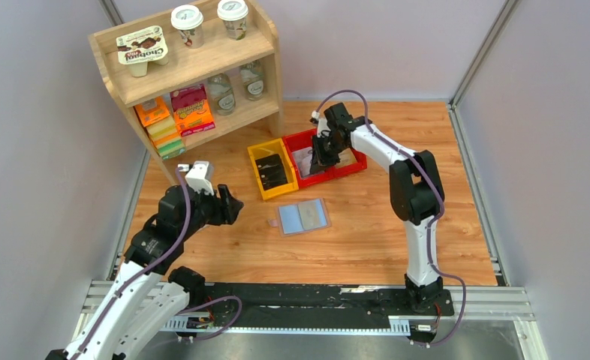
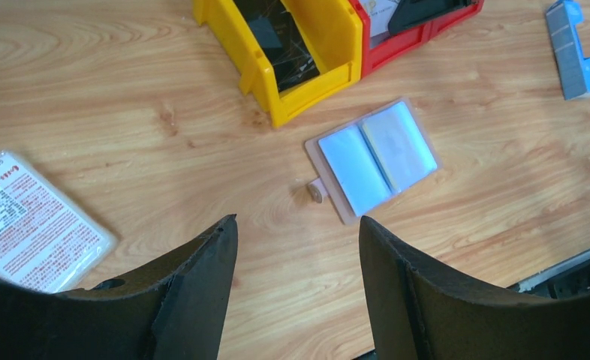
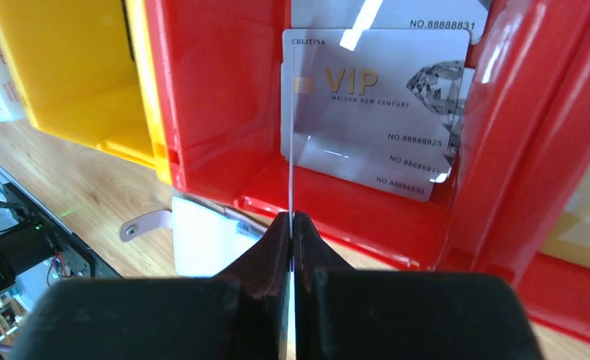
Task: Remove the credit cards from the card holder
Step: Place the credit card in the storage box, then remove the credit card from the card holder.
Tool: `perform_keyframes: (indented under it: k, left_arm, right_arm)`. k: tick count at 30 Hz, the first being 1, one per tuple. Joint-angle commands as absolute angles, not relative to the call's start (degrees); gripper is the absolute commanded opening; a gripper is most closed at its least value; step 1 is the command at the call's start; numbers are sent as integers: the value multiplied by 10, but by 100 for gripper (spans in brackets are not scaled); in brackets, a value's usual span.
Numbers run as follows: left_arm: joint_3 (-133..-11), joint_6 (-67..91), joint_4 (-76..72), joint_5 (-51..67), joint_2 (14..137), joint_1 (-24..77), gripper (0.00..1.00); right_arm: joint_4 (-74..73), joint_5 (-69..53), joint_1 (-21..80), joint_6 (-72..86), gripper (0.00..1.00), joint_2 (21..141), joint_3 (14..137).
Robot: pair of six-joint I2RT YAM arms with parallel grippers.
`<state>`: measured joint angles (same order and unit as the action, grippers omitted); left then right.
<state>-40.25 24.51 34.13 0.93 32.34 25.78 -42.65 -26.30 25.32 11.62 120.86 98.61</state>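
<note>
The right gripper (image 3: 292, 217) is pressed together on one credit card (image 3: 290, 142). The card shows edge-on in the wrist view, as a thin white line running up from between the fingertips. The gripper hangs over the red bin (image 3: 217, 112), which sits toward the far edge of the tabletop, a little right of the middle. More credit cards (image 3: 374, 112) lie fanned inside the bin: silver ones with "VIP" in gold and number lines along the bottom. The yellow bin (image 2: 311, 90) stands against the red bin's left side, touching it.

The card holder (image 1: 303, 217) lies opened flat around the middle of the tabletop, a little toward the near edge and just in front of the bins. Its two pale blue-grey halves face up and a small snap tab sticks out to the left (whether any cards are in the pockets cannot be told).

The left gripper (image 2: 298, 225) is spread wide with nothing between its fingers. It hovers above bare wood toward the left edge, apart from the holder. Its camera also shows a pink-and-white packet (image 2: 33, 221) flat on the wood and a narrow blue object (image 2: 575, 52) — both well apart from the holder. A wooden shelf (image 1: 272, 75) of groceries fills the far left corner.
</note>
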Motion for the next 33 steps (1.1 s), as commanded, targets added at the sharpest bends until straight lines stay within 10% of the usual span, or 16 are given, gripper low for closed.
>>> perform_keyframes:
  k: [1,20,33]
  left_arm:
    - [-414,251,374,4,309,258,68]
    - [-393,295,304,138,383,258,68]
    - [-405,323,168,171,537,321,68]
  right_arm:
    - [-462,-272,252,90,7,1235,1043]
    - [-347,-43,272,203,63,999,862]
    - [-186,-40,384,338,54,839,556]
